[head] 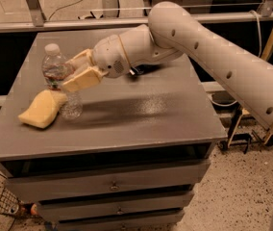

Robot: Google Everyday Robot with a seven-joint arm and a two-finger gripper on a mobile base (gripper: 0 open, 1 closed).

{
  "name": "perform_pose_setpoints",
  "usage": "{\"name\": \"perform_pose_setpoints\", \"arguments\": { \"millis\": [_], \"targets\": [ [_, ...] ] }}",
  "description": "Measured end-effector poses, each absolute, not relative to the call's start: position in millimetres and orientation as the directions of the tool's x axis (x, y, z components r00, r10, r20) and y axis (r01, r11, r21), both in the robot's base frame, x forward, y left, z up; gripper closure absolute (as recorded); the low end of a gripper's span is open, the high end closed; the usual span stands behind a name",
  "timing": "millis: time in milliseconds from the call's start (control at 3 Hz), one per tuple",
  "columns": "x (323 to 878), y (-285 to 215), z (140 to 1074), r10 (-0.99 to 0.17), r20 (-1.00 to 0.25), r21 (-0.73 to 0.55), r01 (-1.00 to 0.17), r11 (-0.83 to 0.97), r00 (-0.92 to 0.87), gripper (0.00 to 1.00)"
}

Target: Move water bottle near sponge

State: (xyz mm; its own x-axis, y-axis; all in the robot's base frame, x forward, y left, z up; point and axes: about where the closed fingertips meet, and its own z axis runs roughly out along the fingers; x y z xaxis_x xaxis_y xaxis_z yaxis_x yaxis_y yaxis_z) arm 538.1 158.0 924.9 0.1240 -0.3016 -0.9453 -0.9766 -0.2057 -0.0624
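The water bottle (55,72) is clear with a white cap and a red-and-white label band. It stands tilted slightly at the left of the grey table (141,114). My gripper (75,71) is starting to open around the water bottle at its middle, with one tan finger (81,79) in front and the other behind. The pale yellow sponge (41,109) lies flat just left of the bottle's base, touching or almost touching it. The white arm reaches in from the right.
A dark object (143,71) lies behind the arm near the table's middle back, mostly hidden. The table has drawers (112,186) below. Metal rails (55,23) run behind the table. A yellow-legged stand (244,124) is at the right.
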Motion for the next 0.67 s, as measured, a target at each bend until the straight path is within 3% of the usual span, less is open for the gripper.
{"name": "perform_pose_setpoints", "arguments": {
  "millis": [667],
  "targets": [
    [535.5, 162.3, 924.9, -0.301, -0.945, -0.062, -0.975, -0.215, 0.126, 0.36]
  ]
}}
